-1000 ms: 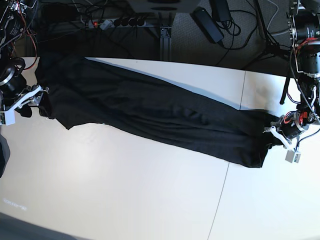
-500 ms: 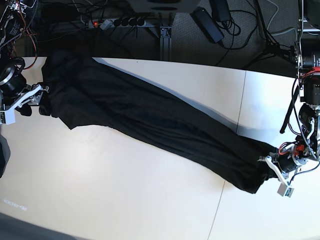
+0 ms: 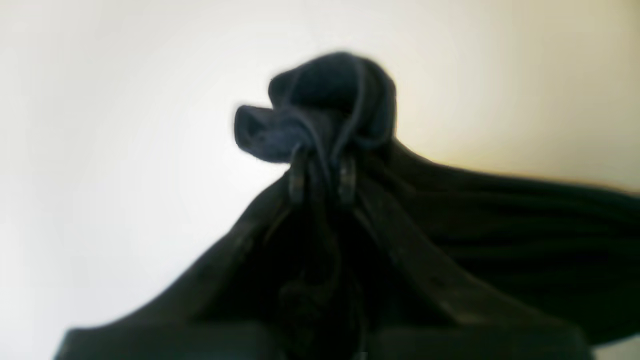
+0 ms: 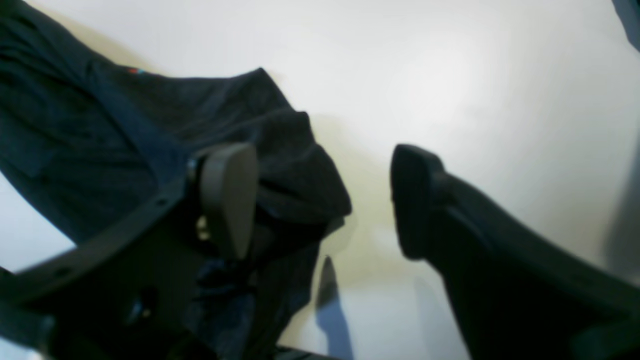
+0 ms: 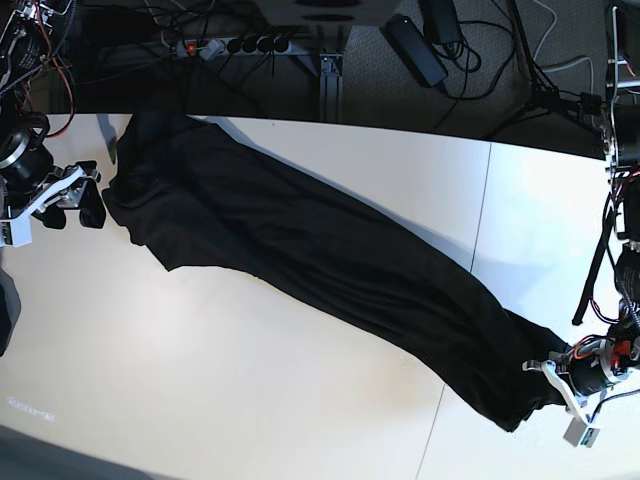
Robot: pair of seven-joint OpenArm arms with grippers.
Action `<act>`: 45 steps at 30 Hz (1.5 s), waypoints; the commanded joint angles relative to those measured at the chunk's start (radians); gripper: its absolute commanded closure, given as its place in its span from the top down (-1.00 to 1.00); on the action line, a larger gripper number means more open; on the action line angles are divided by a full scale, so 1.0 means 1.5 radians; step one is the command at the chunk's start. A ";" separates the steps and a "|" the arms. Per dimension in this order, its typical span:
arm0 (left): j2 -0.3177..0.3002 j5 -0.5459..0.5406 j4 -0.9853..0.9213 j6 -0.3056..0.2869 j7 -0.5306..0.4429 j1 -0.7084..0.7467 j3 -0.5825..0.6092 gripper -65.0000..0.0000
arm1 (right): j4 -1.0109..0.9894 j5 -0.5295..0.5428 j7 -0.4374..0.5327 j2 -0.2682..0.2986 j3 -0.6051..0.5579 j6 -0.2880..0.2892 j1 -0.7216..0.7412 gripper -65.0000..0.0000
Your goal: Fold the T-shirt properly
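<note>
the t-shirt (image 5: 330, 270) is stretched as a long dark band across the white table (image 5: 230, 400), running from 10 o'clock to 4 o'clock in the base view. its 4 o'clock end is pinched by the left gripper (image 3: 320, 172), jaws clamped on bunched cloth, probably so the garment can be dragged out. at the 10 o'clock end the right gripper (image 4: 322, 200) is held with jaws wide apart, nothing between them, cloth lying beside one finger.

We take this for a robotics lab. 2 arms (image 5: 40, 185) with bare red wiring flank a plain white table (image 5: 250, 400). Behind it on a dark carpeted floor (image 5: 500, 80) lie a power strip (image 5: 235, 44), tangled cables (image 5: 190, 25), a black power brick (image 5: 415, 48) and a metal stand leg (image 5: 330, 80).
</note>
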 commanded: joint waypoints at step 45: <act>0.247 0.183 0.364 0.044 -0.001 0.240 0.226 0.13 | 0.006 0.048 -0.035 0.008 0.183 0.016 -0.048 0.28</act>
